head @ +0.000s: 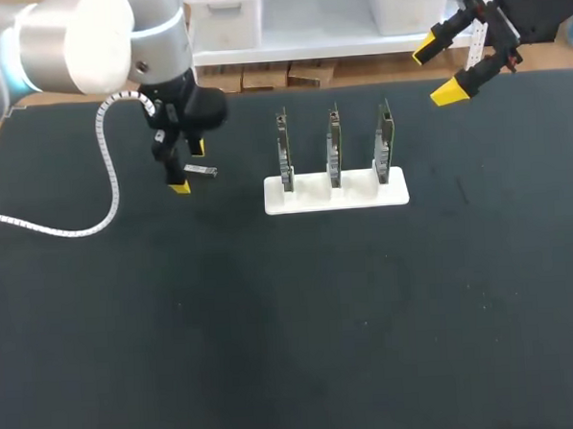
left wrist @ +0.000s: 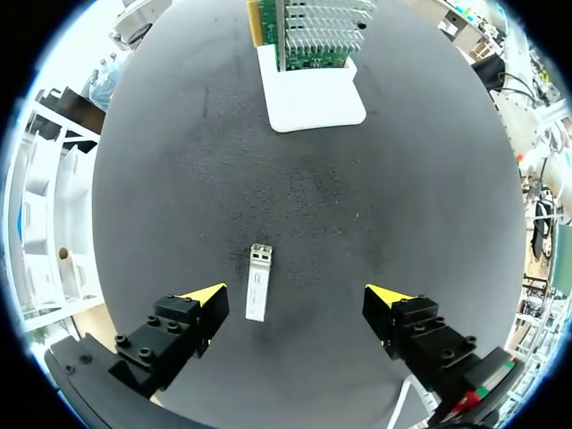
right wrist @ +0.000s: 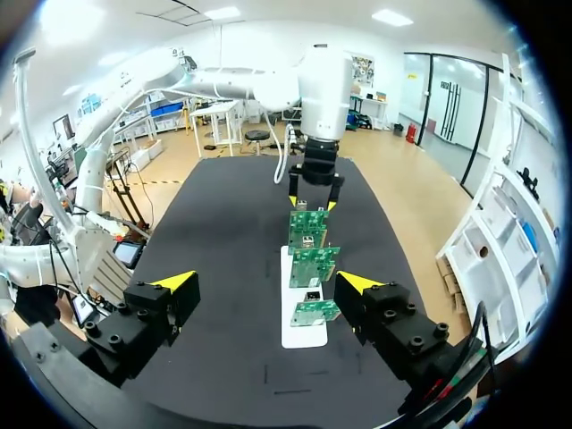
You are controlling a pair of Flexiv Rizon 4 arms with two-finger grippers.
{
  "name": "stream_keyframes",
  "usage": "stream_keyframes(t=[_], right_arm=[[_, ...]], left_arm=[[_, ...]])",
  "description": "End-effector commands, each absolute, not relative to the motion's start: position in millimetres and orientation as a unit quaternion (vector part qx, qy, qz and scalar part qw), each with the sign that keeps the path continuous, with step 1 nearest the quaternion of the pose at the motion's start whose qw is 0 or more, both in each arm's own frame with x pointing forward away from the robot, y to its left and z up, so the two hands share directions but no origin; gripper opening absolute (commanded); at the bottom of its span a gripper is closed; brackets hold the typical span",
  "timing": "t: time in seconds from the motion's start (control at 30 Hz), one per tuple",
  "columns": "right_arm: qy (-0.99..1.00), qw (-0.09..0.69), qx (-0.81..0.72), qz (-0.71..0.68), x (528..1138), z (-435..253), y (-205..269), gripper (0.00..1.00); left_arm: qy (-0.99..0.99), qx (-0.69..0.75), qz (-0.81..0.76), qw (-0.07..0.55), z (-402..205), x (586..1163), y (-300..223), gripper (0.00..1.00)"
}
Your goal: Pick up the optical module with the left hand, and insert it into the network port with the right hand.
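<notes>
The optical module [head: 201,169], a small silver bar, lies flat on the black table [head: 273,321] left of the rack. My left gripper [head: 188,168] hangs over it, open. In the left wrist view the module [left wrist: 258,281] lies lengthwise between the spread yellow fingertips [left wrist: 206,295], nearer one of them and touching neither; the left gripper [left wrist: 299,299] holds nothing. The network ports are on three green circuit boards [head: 334,147] standing upright in a white base [head: 305,196]. My right gripper [head: 436,70] is open and empty, high at the table's far right; the right wrist view looks past its gripper [right wrist: 266,282] along the boards [right wrist: 315,264].
A white coiled cable [head: 112,185] trails from my left arm across the table's left side. The white base [left wrist: 317,98] with its boards stands to the right of the left gripper, with bare black mat between. My left arm [right wrist: 317,170] shows beyond the boards in the right wrist view.
</notes>
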State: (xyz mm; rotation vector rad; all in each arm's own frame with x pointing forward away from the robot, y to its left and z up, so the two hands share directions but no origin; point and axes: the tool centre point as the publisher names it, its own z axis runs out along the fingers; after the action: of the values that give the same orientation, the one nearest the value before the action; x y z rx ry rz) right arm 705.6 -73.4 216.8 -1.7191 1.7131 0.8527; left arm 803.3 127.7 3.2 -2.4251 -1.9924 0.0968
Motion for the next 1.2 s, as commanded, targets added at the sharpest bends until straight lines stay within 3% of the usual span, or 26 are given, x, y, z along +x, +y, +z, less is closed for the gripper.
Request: stream_keyframes(t=[0.03, 1.03, 1.07, 1.1, 1.2], right_arm=[[0.641, 0.282, -0.640, 0.316, 702.9, 217.1, -73.5, 1.00], [0.641, 0.282, -0.640, 0.316, 702.9, 217.1, -73.5, 1.00], [0.641, 0.282, -0.640, 0.316, 702.9, 217.1, -73.5, 1.00], [0.641, 0.282, -0.640, 0.316, 702.9, 217.1, -73.5, 1.00], [0.641, 0.282, -0.640, 0.316, 702.9, 217.1, -73.5, 1.00]], left_arm=[[-0.635, -0.771, 0.033, 0.003, 1.0, 807.3, 126.0, 1.00], [-0.638, -0.769, 0.037, 0.005, -3.2, 814.1, 125.7, 1.00], [-0.638, -0.769, 0.037, 0.005, -3.0, 814.1, 125.9, 0.73], [-0.640, -0.768, 0.036, 0.006, -2.7, 814.0, 126.2, 0.60], [-0.643, -0.765, 0.037, 0.007, -3.0, 814.5, 127.8, 0.64]])
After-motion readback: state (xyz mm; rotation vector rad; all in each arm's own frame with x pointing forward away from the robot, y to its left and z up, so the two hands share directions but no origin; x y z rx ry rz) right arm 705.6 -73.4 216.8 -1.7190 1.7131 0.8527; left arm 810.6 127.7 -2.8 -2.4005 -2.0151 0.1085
